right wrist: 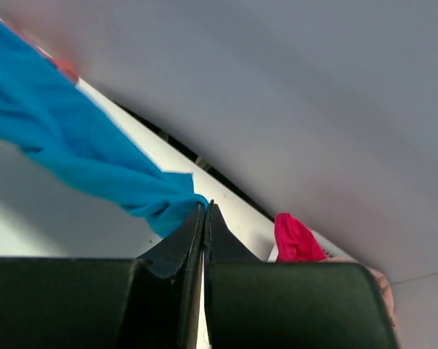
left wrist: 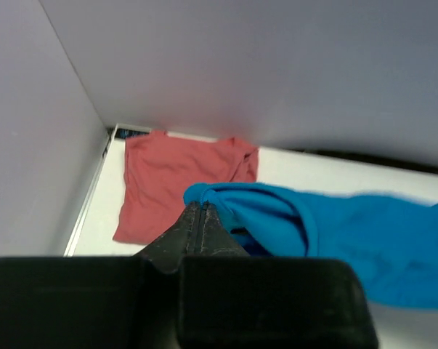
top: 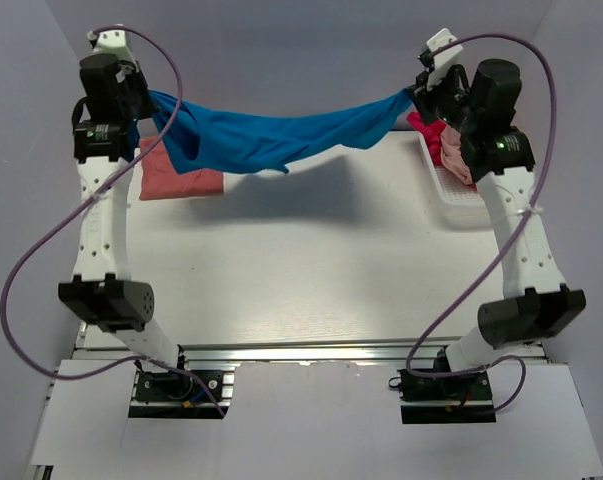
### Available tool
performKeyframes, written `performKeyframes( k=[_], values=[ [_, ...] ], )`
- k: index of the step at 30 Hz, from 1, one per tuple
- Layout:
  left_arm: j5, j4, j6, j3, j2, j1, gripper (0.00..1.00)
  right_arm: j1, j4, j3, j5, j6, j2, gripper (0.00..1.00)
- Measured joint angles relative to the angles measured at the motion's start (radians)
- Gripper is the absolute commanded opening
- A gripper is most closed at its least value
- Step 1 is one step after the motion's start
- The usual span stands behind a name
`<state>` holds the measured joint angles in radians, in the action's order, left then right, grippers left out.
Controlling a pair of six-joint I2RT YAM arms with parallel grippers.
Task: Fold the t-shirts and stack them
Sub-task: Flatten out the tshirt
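we hold the blue shirt (top: 271, 138) off the table (top: 311, 260), long axis running nine to three o'clock. our left gripper (left wrist: 202, 211) is clamped on its nine o'clock end, our right gripper (right wrist: 205, 209) on the three o'clock end, both equally near; the middle sags.

A white slotted basket (top: 451, 195) sits at the table's (top: 311, 270) right edge.

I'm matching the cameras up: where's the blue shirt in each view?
Top: blue shirt hangs across the far side, upper middle.
Left wrist: blue shirt, centre to right edge.
Right wrist: blue shirt, upper left to centre.
Shared landmark: the white table under it.
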<state>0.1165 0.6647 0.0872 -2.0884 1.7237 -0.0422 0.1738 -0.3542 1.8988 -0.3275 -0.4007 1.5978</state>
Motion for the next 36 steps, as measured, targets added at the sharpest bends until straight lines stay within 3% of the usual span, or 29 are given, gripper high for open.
performKeyframes(
  k=[8,12,13,16,17,23,25,29,36],
  values=[
    [-0.029,-0.048,0.006,0.116,-0.277,0.0,0.01,-0.002,0.061,-0.231,-0.032,0.02,-0.248,0.0],
    [-0.029,-0.046,0.0,0.167,-0.345,0.0,0.03,-0.001,0.054,-0.278,-0.043,0.02,-0.304,0.0],
    [-0.029,-0.048,0.0,0.18,-0.354,0.0,0.14,-0.002,0.055,-0.278,-0.047,0.02,-0.31,0.0],
    [-0.033,-0.082,-0.016,0.236,-0.361,-0.001,0.83,-0.002,0.059,-0.278,-0.05,0.02,-0.32,0.0],
    [-0.036,-0.097,-0.016,0.251,-0.351,-0.001,0.98,-0.002,0.061,-0.278,-0.05,0.021,-0.317,0.0],
    [-0.083,-0.097,-0.012,0.214,-0.142,-0.003,0.98,-0.002,0.072,-0.277,-0.051,0.036,-0.237,0.0],
    [-0.14,-0.091,-0.011,0.264,-0.114,-0.005,0.98,-0.001,0.073,-0.286,-0.05,0.04,-0.214,0.0],
    [-0.299,-0.048,-0.027,0.428,-0.207,-0.005,0.98,-0.001,0.074,-0.319,-0.05,0.042,-0.201,0.0],
    [-0.672,0.13,-0.143,0.537,-0.497,0.031,0.94,0.006,0.147,-0.386,-0.049,0.041,-0.186,0.0]
  ],
)
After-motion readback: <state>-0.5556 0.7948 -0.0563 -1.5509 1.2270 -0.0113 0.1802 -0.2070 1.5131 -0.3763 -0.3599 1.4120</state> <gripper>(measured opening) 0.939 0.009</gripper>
